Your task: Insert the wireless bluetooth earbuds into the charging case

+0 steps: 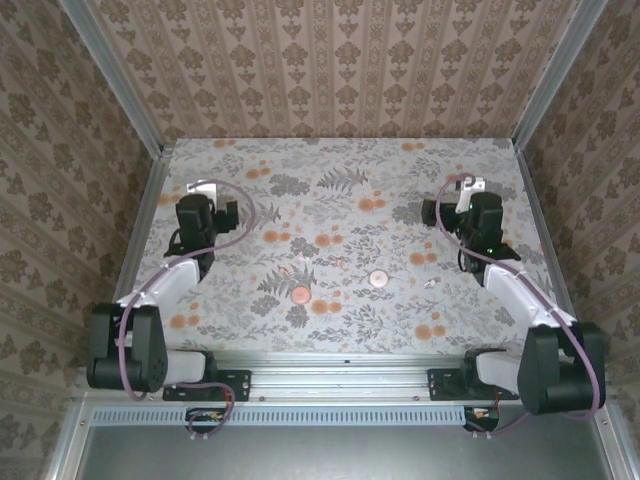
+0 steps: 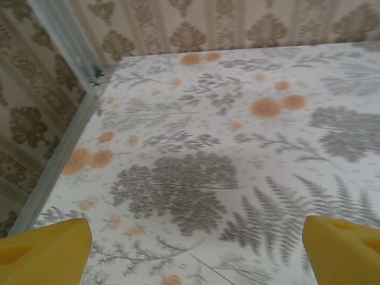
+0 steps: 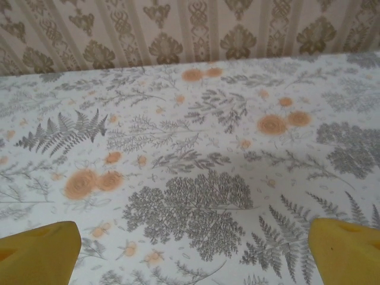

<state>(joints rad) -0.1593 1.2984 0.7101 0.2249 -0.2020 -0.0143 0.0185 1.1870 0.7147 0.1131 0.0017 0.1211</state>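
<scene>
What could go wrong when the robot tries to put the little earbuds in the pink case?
1. The white earbud is a tiny speck on the busy flowered table, so it could easily be missed or flicked away.
2. The charging case's darker disc looks much like the printed orange flowers, so aiming might go wrong.
3. The left gripper and right gripper, both open, face the far wall, away from them.
</scene>
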